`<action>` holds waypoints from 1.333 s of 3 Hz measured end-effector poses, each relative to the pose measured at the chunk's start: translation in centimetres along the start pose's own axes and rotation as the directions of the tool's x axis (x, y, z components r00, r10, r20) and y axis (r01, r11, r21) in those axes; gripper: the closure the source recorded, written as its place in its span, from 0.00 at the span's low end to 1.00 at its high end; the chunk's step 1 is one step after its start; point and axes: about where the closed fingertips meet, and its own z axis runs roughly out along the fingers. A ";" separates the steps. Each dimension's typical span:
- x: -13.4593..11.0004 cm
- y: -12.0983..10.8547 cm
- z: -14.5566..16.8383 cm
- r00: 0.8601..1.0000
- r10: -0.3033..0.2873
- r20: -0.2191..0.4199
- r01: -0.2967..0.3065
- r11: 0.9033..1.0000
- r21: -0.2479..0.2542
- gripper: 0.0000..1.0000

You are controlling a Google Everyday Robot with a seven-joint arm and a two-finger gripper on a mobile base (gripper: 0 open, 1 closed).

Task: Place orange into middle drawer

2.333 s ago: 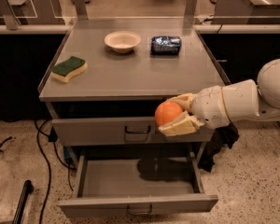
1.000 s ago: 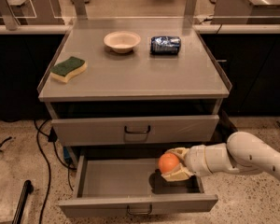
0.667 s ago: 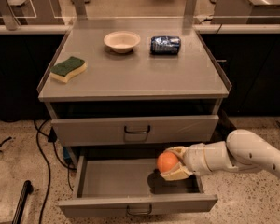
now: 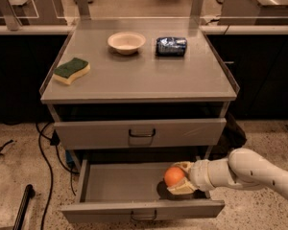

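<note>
One orange (image 4: 174, 176) in one tool (image 4: 178, 178), over middle drawer (image 4: 119, 189)

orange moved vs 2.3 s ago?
Yes. The orange, held in the gripper, went from level with the closed drawer front down into the right side of the open middle drawer.

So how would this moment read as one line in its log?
gripper: shut on orange | position: low over open middle drawer | release: not yet
</note>
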 end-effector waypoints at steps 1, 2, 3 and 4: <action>2.2 -0.5 1.5 1.000 0.010 -0.010 -0.010 1.000 0.020 1.00; 3.7 -1.5 3.8 1.000 -0.001 -0.004 0.001 0.999 0.035 1.00; 4.8 -2.6 6.2 1.000 -0.020 0.007 0.020 0.999 0.034 1.00; 5.7 -3.4 8.8 0.999 -0.043 0.016 0.042 0.999 0.017 1.00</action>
